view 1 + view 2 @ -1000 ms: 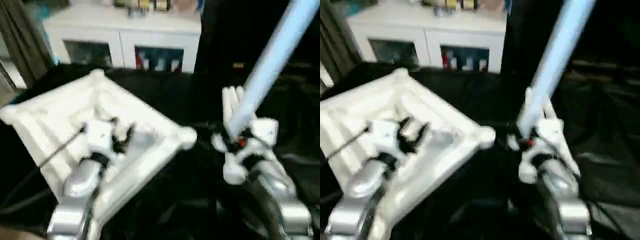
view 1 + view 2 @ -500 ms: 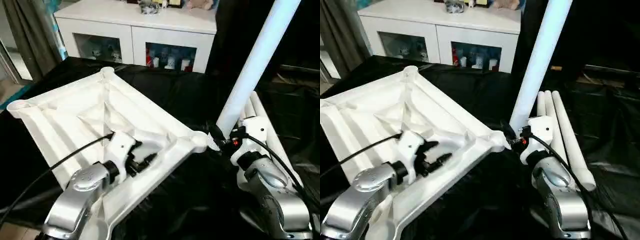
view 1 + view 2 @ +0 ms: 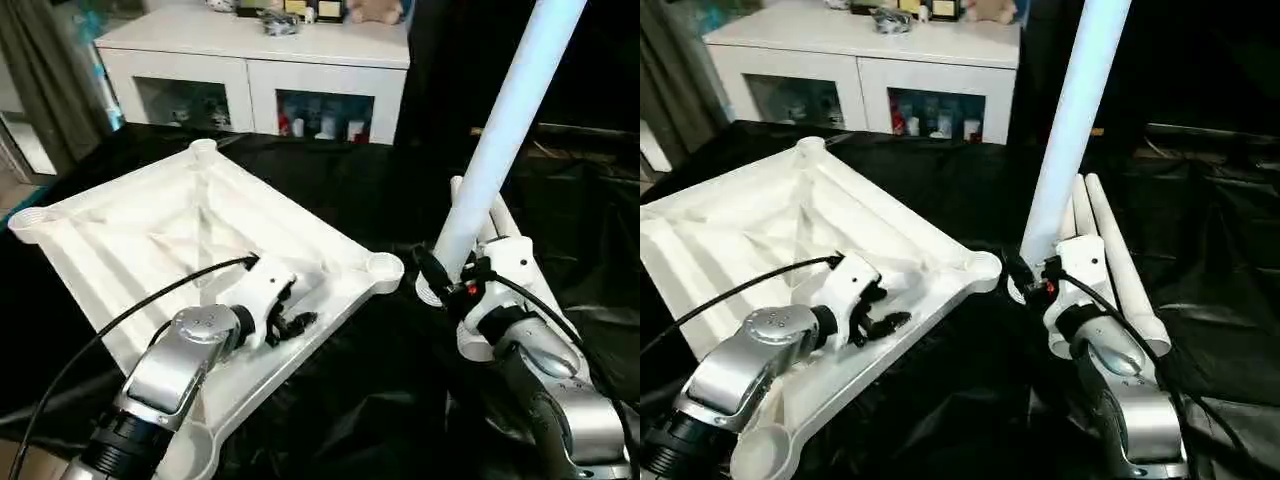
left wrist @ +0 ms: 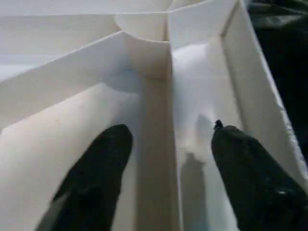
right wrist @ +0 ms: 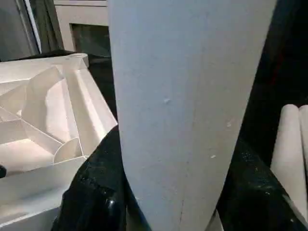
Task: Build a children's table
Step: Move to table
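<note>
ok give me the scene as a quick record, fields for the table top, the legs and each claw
table top: white ribbed plastic table top upside down on black cloth, corner sockets empty
held leg: round white leg, steeply tilted, in right claw
spare legs: white legs lying beyond the right claw
left claw: open, astride a rib

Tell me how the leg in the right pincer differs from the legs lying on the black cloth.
The held leg stands nearly upright, leaning a little, gripped near its lower end by the right pincer; the spare legs lie flat, side by side on the black cloth. The held leg hangs beside the tabletop corner socket; the spare legs lie farther off. All are round, white and tapering.
</note>
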`<state>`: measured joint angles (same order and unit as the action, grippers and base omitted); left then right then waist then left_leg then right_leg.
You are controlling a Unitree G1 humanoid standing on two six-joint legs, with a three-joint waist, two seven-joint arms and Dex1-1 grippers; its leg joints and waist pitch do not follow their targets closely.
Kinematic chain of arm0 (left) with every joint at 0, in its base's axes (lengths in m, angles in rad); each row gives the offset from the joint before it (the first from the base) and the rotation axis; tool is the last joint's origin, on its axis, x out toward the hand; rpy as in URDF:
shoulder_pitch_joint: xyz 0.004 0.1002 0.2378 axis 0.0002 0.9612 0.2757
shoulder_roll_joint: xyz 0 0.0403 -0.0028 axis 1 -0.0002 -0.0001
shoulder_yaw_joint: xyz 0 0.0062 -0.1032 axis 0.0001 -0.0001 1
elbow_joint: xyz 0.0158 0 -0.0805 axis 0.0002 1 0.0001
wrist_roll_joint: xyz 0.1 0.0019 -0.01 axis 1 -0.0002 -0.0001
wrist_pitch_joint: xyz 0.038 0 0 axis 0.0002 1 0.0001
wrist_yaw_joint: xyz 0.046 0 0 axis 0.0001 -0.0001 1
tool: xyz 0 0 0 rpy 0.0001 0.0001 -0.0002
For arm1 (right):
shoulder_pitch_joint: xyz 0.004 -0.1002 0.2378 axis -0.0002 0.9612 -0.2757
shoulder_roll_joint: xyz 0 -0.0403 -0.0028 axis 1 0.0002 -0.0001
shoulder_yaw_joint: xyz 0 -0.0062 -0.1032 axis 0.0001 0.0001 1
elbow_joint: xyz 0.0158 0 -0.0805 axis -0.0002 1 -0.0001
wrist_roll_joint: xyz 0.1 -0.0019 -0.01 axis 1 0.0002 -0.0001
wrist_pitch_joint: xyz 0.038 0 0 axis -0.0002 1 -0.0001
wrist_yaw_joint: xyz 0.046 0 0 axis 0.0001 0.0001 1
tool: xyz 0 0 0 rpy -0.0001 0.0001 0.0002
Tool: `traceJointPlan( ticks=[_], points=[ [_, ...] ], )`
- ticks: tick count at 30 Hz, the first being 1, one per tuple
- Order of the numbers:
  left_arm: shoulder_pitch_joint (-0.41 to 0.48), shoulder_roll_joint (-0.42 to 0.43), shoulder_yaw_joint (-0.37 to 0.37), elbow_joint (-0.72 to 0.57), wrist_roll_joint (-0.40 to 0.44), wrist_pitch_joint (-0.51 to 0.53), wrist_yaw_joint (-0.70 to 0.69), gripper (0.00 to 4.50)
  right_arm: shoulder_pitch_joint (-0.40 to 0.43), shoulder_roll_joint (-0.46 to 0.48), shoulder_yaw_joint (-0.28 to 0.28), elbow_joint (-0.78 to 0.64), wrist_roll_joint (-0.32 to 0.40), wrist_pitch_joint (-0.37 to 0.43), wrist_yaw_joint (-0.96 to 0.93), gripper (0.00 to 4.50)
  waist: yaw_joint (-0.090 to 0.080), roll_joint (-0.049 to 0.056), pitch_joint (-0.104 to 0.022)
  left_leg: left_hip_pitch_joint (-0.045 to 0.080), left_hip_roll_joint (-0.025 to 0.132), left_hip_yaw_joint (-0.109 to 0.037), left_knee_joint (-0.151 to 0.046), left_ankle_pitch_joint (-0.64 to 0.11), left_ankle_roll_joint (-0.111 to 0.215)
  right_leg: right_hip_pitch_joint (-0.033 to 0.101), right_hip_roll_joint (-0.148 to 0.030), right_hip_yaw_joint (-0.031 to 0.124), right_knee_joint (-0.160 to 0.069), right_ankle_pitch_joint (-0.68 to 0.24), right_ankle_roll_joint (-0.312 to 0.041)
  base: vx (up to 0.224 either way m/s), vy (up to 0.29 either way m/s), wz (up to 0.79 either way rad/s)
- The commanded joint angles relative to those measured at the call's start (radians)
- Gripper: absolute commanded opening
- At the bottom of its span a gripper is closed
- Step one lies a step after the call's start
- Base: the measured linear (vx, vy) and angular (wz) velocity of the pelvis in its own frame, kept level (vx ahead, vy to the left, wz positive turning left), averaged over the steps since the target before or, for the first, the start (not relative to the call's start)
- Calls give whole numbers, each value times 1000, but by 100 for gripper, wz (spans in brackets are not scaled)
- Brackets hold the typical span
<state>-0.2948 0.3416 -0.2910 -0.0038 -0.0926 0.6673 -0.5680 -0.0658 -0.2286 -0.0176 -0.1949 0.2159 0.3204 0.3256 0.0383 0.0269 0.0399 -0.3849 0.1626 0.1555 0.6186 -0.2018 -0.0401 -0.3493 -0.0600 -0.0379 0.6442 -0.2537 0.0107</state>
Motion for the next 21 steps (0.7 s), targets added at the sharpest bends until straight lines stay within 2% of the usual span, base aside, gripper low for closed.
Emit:
traceJointPlan(
  ticks=[1,5,7,12,17,21],
  points=[
    [-11,2,-26,-1,6,-9,-26,289,6,0,10,-20,-16,-7,-1,192,3,-1,-45,15,60,-26,-94,-183,-3,14,-79,46,-92,-89,-193,0,0,0],
    [-16,7,-37,14,20,-25,-34,244,3,2,14,-16,-17,-7,-2,192,7,3,-47,18,63,-25,-96,-180,3,15,-78,44,-86,-25,-207,0,0,0],
    [-22,16,-49,33,35,-43,-37,232,4,2,20,-15,-20,-9,-2,192,8,1,-46,17,62,-25,-97,-185,3,16,-78,45,-87,-14,-207,0,0,0],
    [-43,34,-63,74,50,-62,-55,184,3,1,24,-13,-22,-9,-2,192,9,0,-43,20,62,-21,-100,-214,-4,14,-81,48,-96,-76,-196,0,0,0],
    [-71,49,-67,121,68,-97,-75,138,2,0,23,-13,-24,-9,-2,192,12,-3,-42,21,60,-17,-102,-204,0,13,-84,50,-104,-122,-182,0,0,0],
    [-92,57,-64,160,74,-125,-88,99,1,0,22,-11,-26,-11,-3,192,12,-4,-42,18,61,-19,-104,-180,5,14,-82,48,-101,-99,-184,0,0,0]
  ],
)
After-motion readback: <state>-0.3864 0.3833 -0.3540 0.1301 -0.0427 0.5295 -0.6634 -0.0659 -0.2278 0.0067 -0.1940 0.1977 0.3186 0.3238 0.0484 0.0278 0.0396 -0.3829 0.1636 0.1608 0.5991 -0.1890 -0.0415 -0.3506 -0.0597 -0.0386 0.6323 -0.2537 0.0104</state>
